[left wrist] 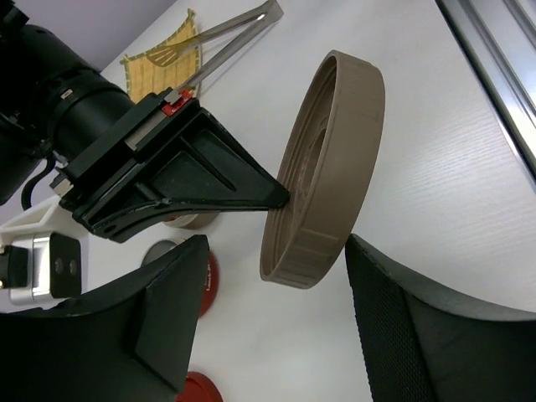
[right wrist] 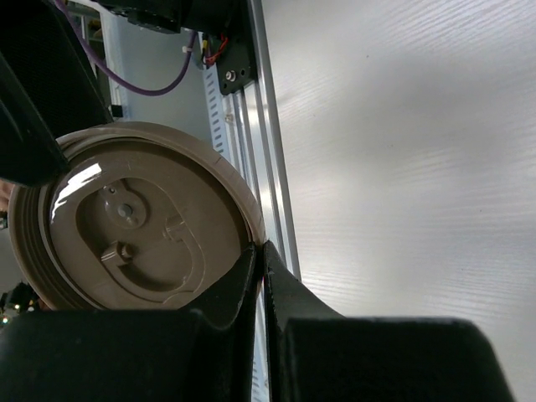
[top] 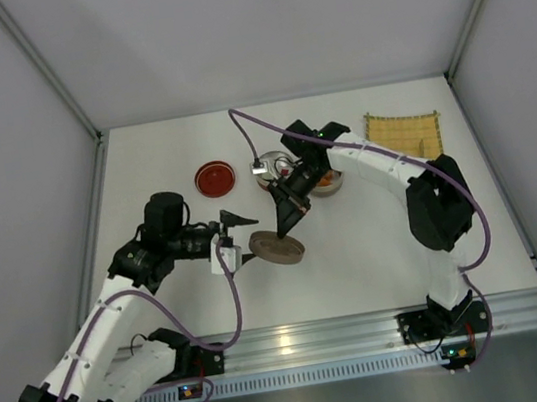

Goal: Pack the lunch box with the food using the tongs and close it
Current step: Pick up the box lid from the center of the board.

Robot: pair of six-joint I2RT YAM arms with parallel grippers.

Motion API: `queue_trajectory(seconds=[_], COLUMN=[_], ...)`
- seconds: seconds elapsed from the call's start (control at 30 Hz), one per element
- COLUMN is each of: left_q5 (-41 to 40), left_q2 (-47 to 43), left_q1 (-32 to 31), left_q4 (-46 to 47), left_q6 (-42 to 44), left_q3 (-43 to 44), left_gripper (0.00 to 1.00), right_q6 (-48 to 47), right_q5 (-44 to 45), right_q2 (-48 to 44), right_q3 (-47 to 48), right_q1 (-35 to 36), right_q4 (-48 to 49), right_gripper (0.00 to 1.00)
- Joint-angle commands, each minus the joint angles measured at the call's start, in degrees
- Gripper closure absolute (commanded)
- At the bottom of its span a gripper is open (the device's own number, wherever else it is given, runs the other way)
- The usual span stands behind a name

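Supporting surface: a white table (top: 376,245) with a faint wood-like grain, matt, with a soft glare along its near side.
Room: plain pale grey walls (top: 253,31) close the table in on the left, right and far sides; slim metal posts (top: 45,73) run up the two far corners.
Near edge: a ribbed aluminium rail (top: 368,328) carries both arm bases, and purple cables (top: 236,302) loop along the arms.
Lid: the brown round lid (left wrist: 322,167) is held in the air above the middle of the table by the right gripper, its recessed underside turned toward the right arm.
Right gripper: the right gripper (left wrist: 283,197) has its fingers pressed together with the lid's thin rim between them.
Left gripper: the left gripper (top: 236,234) is spread wide, one finger on each side of the lid's lower rim, with a gap showing on both sides.
Lunch box: the silver lunch box (top: 272,157) stands just far of the lid and is largely hidden under the right arm; how many tins are there cannot be told.
Food: orange food (top: 325,183) shows inside a tin, just right of the right wrist.
Tongs: the silver tongs (left wrist: 239,29) lie on the table beyond the right gripper, held by neither arm and partly hidden.
Mat: a yellow woven mat (top: 403,132) lies flat at the far right.
Dish: a red dish (top: 215,179) rests far left of the lid, well apart from it.
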Motion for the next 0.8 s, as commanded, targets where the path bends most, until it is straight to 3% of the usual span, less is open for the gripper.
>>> queue_trajectory(seconds=[0.0, 0.13, 0.57, 0.67, 0.7, 0.77], left_q5=[2.2, 0.9, 0.7, 0.7, 0.8, 1.1], left_q2=[0.8, 1.2, 1.4, 1.6, 1.4, 0.9], left_q1=[-1.7, -4.3, -4.6, -4.6, -4.5, -4.6], left_q4=[-0.1, -3.3, -1.8, -1.2, -0.5, 0.3], left_q6=[3.0, 5.6, 0.7, -1.5, -3.7, -5.1], left_q3=[1.4, 0.9, 0.8, 1.3, 1.0, 0.8], left_gripper=[0.29, 0.34, 0.59, 1.00, 1.00, 1.00], right_q6=[-1.9, -2.0, -2.7, -2.3, -2.1, -0.9], right_q5=[-3.7, -4.7, -6.8, -6.7, -6.7, -6.1], right_q2=[1.1, 1.8, 2.6, 2.6, 2.4, 1.9], right_q3=[3.5, 4.6, 4.7, 4.6, 4.6, 4.0], right_q1=[1.2, 1.4, 1.9, 1.9, 1.9, 2.0], right_q4=[-2.0, -2.6, -3.4, -3.2, -3.0, -2.4], right_gripper=[1.00, 1.00, 1.00, 1.00, 1.00, 0.76])
